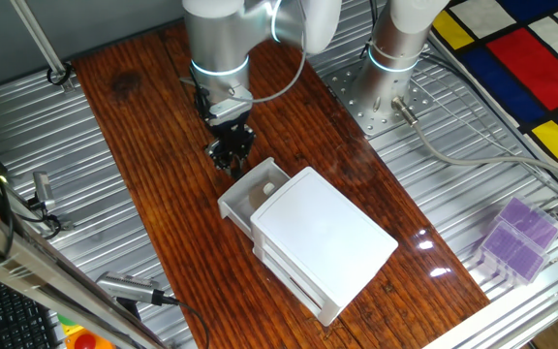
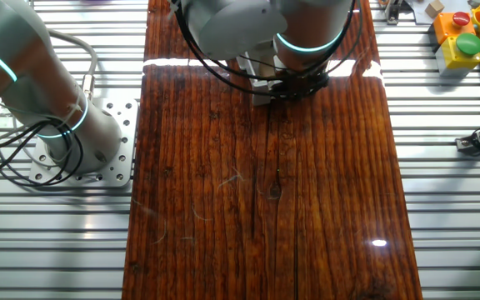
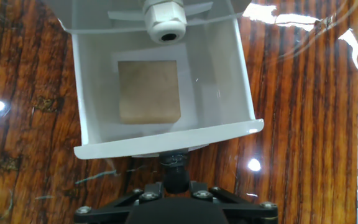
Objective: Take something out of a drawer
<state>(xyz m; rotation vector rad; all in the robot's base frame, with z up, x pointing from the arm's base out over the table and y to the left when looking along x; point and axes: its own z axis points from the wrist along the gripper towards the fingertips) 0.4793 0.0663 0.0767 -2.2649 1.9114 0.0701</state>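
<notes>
The white two-drawer unit (image 1: 323,233) stands on the wooden table. Its lower drawer (image 1: 235,206) is pulled out toward the arm, and in the hand view its front rim (image 3: 166,142) lies just ahead of the fingers. A tan, flat, squarish piece (image 3: 148,90), the something, lies on the drawer floor. My gripper (image 1: 231,155) sits at the drawer's front edge. In the hand view its dark fingertips (image 3: 176,174) meet as one lump at the drawer's knob, which is mostly hidden. In the other fixed view the arm hides the gripper.
A white round fitting (image 3: 166,25) hangs over the drawer's back. The arm's base plate (image 1: 386,92) is at the back right. Purple boxes (image 1: 516,237) lie at the right and coloured toys (image 2: 465,33) sit beside the table. Metal slats surround the wooden board (image 2: 265,208).
</notes>
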